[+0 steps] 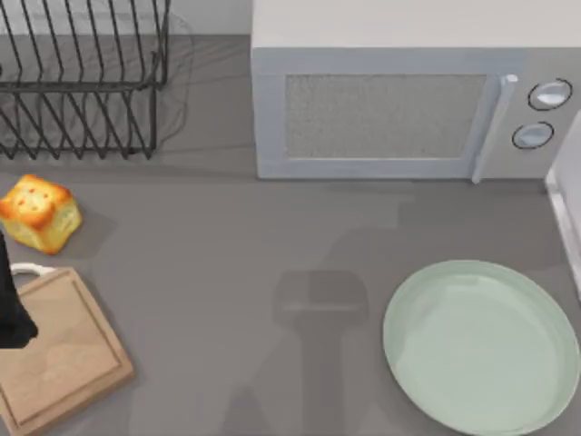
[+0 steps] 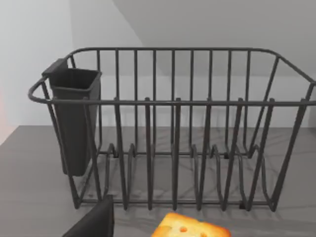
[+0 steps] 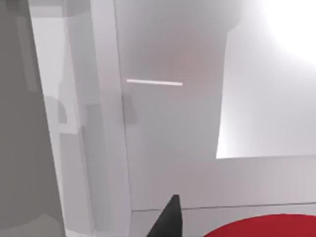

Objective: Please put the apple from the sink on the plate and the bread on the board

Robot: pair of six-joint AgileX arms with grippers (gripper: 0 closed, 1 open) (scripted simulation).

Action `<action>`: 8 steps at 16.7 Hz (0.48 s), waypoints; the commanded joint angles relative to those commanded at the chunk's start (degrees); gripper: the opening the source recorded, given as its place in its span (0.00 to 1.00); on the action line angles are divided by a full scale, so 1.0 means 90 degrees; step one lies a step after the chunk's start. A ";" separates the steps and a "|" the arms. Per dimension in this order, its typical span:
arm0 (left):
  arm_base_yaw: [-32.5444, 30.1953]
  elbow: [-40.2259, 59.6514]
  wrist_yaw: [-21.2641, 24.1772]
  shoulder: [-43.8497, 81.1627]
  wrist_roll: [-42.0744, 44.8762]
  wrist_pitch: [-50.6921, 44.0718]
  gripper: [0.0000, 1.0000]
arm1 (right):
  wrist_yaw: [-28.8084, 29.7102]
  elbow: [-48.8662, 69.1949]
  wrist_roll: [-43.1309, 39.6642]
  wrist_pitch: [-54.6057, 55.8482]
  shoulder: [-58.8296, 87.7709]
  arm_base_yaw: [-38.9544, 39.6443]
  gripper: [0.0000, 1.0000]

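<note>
1. Nothing's placed yet: the plate at lower right of the top view is bare, and so is the board at lower left.
2. The bread sits on the table at the left edge, above the board, toasted top up, turned cornerwise; no real long axis.
3. The apple shows red at the right wrist view's bottom edge.
4. Left tool hangs over the board; can't tell either tool's opening.

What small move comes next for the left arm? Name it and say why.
Probably ease the left gripper away from the board toward the bread. The bread sits on the table between the board and the dish rack, not on the board. The left wrist view has the bread close at the frame's edge, with a dark fingertip beside it.
</note>
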 joint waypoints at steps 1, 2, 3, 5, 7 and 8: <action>0.0000 0.0000 0.0000 0.0000 0.0000 0.0000 1.00 | 0.0014 -0.0129 0.0218 -0.0117 -0.0161 0.0175 0.00; 0.0000 0.0000 0.0000 0.0000 0.0000 0.0000 1.00 | 0.0028 -0.0267 0.0451 -0.0239 -0.0327 0.0366 0.00; 0.0000 0.0000 0.0000 0.0000 0.0000 0.0000 1.00 | 0.0041 -0.0410 0.0696 -0.0362 -0.0495 0.0573 0.00; 0.0000 0.0000 0.0000 0.0000 0.0000 0.0000 1.00 | 0.0063 -0.0698 0.1210 -0.0604 -0.0833 0.1029 0.00; 0.0000 0.0000 0.0000 0.0000 0.0000 0.0000 1.00 | 0.0076 -0.0963 0.1735 -0.0822 -0.1161 0.1531 0.00; 0.0000 0.0000 0.0000 0.0000 0.0000 0.0000 1.00 | 0.0078 -0.1078 0.1993 -0.0914 -0.1318 0.1797 0.00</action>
